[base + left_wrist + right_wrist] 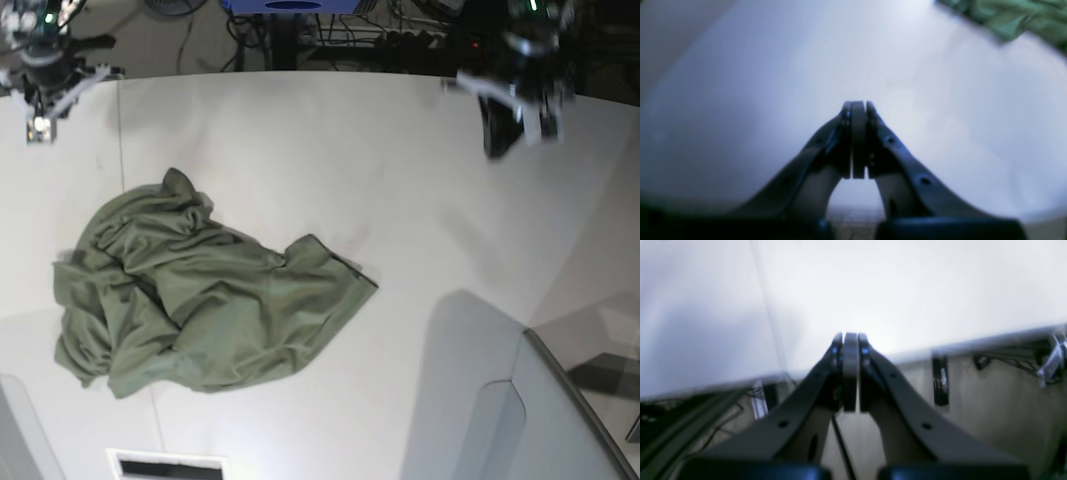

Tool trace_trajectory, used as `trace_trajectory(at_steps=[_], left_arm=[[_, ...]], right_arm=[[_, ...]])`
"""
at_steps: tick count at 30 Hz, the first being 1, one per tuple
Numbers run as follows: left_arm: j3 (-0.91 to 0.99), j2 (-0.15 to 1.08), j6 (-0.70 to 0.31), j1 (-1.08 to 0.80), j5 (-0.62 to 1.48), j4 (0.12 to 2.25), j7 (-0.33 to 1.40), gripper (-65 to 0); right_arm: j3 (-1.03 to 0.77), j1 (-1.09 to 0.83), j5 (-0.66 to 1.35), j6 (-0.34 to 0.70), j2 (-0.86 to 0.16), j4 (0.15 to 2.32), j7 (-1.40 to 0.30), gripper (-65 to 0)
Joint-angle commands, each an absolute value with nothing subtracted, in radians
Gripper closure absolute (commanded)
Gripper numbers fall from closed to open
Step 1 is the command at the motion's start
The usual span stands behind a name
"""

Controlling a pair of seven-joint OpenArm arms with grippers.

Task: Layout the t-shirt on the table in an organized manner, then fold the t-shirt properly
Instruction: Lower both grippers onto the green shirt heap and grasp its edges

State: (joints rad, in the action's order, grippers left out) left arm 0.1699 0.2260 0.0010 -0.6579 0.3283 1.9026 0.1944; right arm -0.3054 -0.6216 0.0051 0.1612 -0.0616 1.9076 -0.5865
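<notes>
The olive-green t-shirt (200, 310) lies crumpled in a heap on the left half of the white table (400, 180). One corner of the t-shirt (1013, 16) shows at the top right of the left wrist view. My left gripper (858, 106) is shut with nothing in it, above the bare table (773, 83) and away from the cloth. In the base view the left gripper (497, 140) hangs at the far right. My right gripper (850, 338) is shut and empty, over the table's edge (973, 343). It sits at the far left corner (40, 125), well behind the shirt.
A grey-white angled panel (520, 430) stands at the front right. A dark slot (165, 467) is set in the table's front edge. Cables and frame parts (1007, 360) hang below the table's rim.
</notes>
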Motion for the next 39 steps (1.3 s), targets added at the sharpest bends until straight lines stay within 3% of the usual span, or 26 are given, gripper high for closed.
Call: trace_trajectory(at_steps=[1,7,10,13,15,20,21,29,31,35,38,39], left_arm=[[0.171,0.234,0.008,-0.599,0.331,1.937,0.255,0.0],[0.11,0.229,0.008,-0.237,0.331,1.922,0.687,0.0],[0.061,0.229,0.008,-0.059,0.331,1.877,0.823,0.0],[0.016,0.237,0.008,0.058,0.331,1.719,0.837,0.0],[-0.028,0.236,0.005,0.136,0.331,1.62,0.834,0.0],[-0.16,0.237,0.005,0.306,0.331,1.372,0.668,0.0],[-0.183,0.232,0.005,0.334,0.331,1.325,0.622,0.0],[-0.518,0.177,0.005,0.532,0.331,0.866,0.321,-40.3],[-0.607,0.143,0.005,0.567,0.334,0.757,0.237,-45.7],[-0.657,0.068,0.005,0.587,0.332,0.621,0.09,-36.0],[-0.662,0.042,0.005,0.581,0.332,0.615,0.019,-18.4],[-0.662,0.031,0.005,0.578,0.332,0.615,0.002,-9.4]], right_arm=[[-0.323,-0.565,0.001,0.182,-0.074,1.928,-0.61,-1.5],[-0.352,-0.259,-0.004,0.432,-0.076,1.925,-0.923,-1.7],[-0.352,-0.148,-0.004,0.46,-0.073,1.926,-1.04,-1.7],[-0.351,-0.093,0.001,0.46,-0.058,1.923,-1.087,-4.7],[-0.351,-0.073,0.001,0.46,-0.051,1.923,-1.081,-12.9],[-0.343,-0.012,0.002,0.46,-0.016,1.922,-1.078,-45.5],[-0.343,-0.005,0.002,0.46,-0.008,1.92,-1.076,-49.1],[-0.352,-0.048,-0.001,0.453,-0.001,1.781,-0.935,-45.2],[-0.352,-0.077,0.001,0.453,-0.001,1.748,-0.891,-43.2],[-0.352,-0.12,-0.001,0.453,0.031,1.732,-0.829,-40.2],[-0.352,-0.143,-0.002,0.453,0.039,1.73,-0.799,-37.7],[-0.351,-0.148,-0.002,0.453,0.039,1.73,-0.791,-36.0]])
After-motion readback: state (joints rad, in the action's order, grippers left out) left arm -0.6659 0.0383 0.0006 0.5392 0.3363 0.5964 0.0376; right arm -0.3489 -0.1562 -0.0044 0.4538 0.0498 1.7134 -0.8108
